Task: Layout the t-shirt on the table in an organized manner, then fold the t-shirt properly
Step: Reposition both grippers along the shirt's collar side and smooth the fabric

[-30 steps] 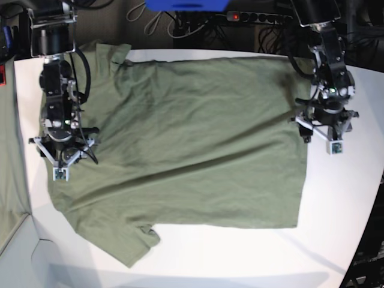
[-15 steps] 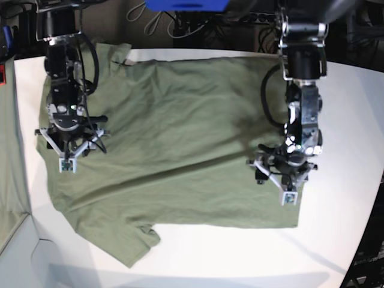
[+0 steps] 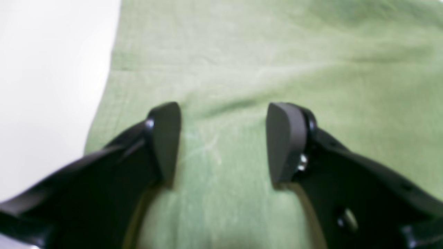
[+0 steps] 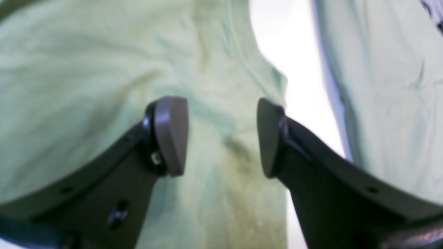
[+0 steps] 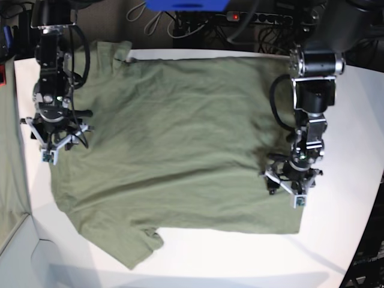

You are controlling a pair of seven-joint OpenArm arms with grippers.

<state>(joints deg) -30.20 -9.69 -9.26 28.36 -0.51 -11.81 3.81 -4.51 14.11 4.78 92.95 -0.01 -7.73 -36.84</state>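
Observation:
The olive-green t-shirt (image 5: 180,138) lies spread flat on the white table (image 5: 336,240), neck end to the left and hem to the right. My left gripper (image 5: 292,180) stands open over the shirt's front-right corner. In the left wrist view the left gripper (image 3: 223,138) has bare fabric (image 3: 277,52) between its fingers, with the table (image 3: 52,69) just beyond the shirt's edge. My right gripper (image 5: 54,133) is open over the shirt's left end. In the right wrist view the right gripper (image 4: 222,135) hangs above wrinkled cloth (image 4: 86,69), holding nothing.
A second greenish cloth (image 5: 9,150) hangs off the table's left side, also seen in the right wrist view as a pale cloth (image 4: 380,86). A power strip (image 5: 252,18) and cables lie behind the table. A short sleeve (image 5: 135,246) sticks out toward the front edge.
My left arm swung from the hem's far end inward and toward the front, ending over the shirt's front-right corner. The right arm shifted slightly back and left. Both grippers stayed open.

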